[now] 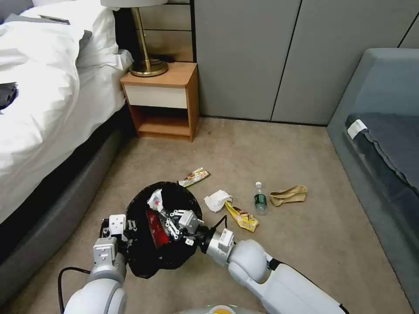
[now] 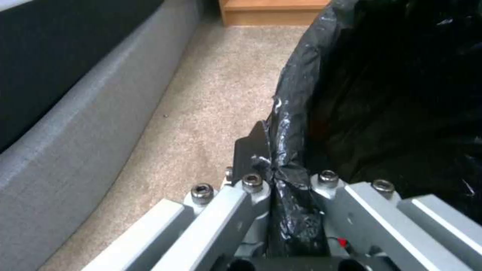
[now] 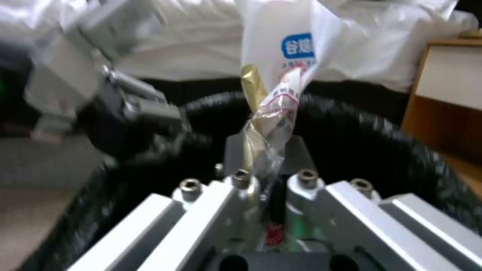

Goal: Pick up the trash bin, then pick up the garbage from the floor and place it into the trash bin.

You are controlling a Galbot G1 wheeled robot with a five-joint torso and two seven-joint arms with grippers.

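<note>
The trash bin (image 1: 150,257), lined with a black bag, hangs low in front of me with its mouth tilted toward me. My left gripper (image 1: 125,225) is shut on the bag-covered rim (image 2: 281,177). Over the bin's mouth, my right gripper (image 1: 169,221) is shut on a white plastic packet (image 3: 281,75) with a blue label and red print; the packet (image 1: 155,200) sticks up above the bin rim (image 3: 382,131). Something red (image 1: 153,226) lies inside. On the carpet lie a colourful wrapper (image 1: 194,176), a white paper wad (image 1: 217,200), a yellow wrapper (image 1: 242,217), a small clear bottle (image 1: 260,199) and a brown paper bag (image 1: 289,195).
A bed (image 1: 39,100) with white bedding and a grey base (image 2: 75,124) runs along the left. A wooden nightstand (image 1: 162,102) with a brass lamp (image 1: 147,61) stands at the back. A grey sofa (image 1: 379,131) fills the right side. Grey wall panels (image 1: 262,56) close the back.
</note>
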